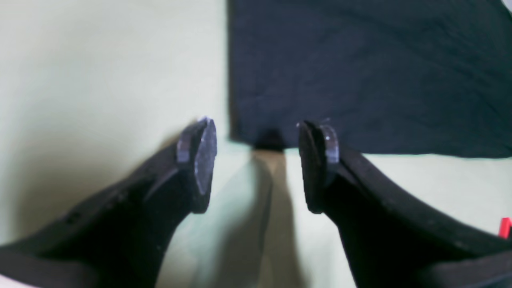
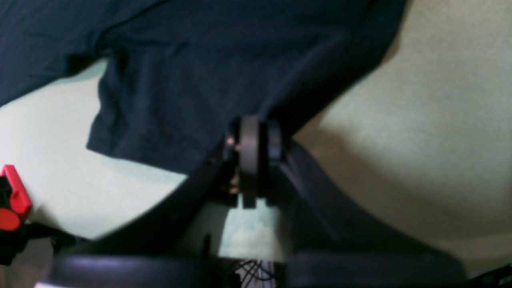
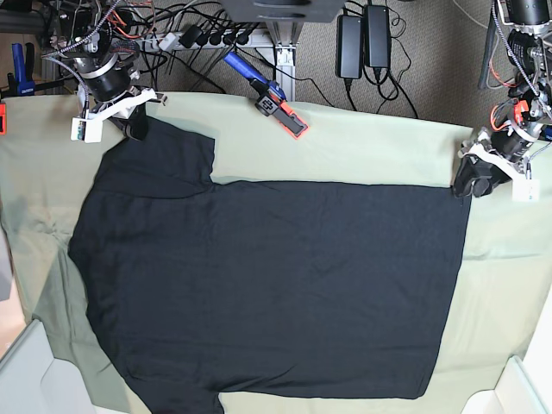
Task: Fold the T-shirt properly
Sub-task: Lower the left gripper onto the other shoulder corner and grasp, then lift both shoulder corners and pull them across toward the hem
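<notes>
1. The table (image 3: pixel 509 276) spreads under everything, its covering pale green. In the base view it is wrinkled along the left side and creased toward the lower right.
2. The shirt (image 3: pixel 285 285) lies on it, black and plain on the face I can see, taking up most of the middle. Its body is spread out broadly, with a fairly straight edge running along the top of the base view to a corner by my left pincer. One sleeve reaches up toward my right pincer; at the lower left another part runs out of the base view.
3. My right pincer (image 3: pixel 136 125) is closed on the shirt, pinching the sleeve near its edge. The cloth bunches into a fold that runs up to my tips.
4. My left pincer (image 1: pixel 257 166) is open, its two fingers apart on either side of the shirt's corner in my wrist view. Nothing is gripped between them. Whether a fingertip touches the cloth, I cannot tell.
5. Two black adapters (image 3: pixel 378 36) sit side by side beyond the table's edge, near the top of the base view, with thin cables (image 3: pixel 401 86) looping beside them.
6. The clamp (image 3: pixel 267 95), blue and black with red at one end, lies at a slant between my pincers, apart from the shirt.
</notes>
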Controlling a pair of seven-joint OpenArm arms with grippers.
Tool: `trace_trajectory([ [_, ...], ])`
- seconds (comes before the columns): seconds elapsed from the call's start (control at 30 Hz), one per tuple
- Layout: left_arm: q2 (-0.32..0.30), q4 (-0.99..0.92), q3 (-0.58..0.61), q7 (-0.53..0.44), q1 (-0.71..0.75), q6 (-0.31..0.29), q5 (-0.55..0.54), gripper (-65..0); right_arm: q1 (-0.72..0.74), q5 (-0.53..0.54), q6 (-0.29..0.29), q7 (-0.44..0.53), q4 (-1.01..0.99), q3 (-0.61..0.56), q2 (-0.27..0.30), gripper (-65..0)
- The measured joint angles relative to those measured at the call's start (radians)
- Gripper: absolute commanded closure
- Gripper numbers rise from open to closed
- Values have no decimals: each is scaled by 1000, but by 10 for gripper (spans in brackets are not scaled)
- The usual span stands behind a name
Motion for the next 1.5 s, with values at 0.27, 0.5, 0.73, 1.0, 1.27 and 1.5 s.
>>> trace_trajectory([
  [0.27, 29, 0, 19, 7, -37, 0, 21, -365, 0, 0, 0, 0, 0, 0, 0, 0],
  [0.5, 29, 4, 82, -31, -48, 69, 65, -364, 0, 0, 0, 0, 0, 0, 0, 0],
  [0.73, 29, 6, 85, -61, -53, 153, 138, -128, 0, 0, 0, 0, 0, 0, 0, 0],
  [1.0, 29, 6, 85, -68, -65, 158, 225, 0, 0, 0, 0, 0, 0, 0, 0, 0],
  [1.27, -7, 8, 85, -7, -49, -49, 133, 0, -4, 70, 2, -128, 31, 22, 0, 0],
  [1.5, -8, 124, 8, 15, 16, -93, 75, 0, -40, 197, 22, -182, 137, 170, 0, 0],
])
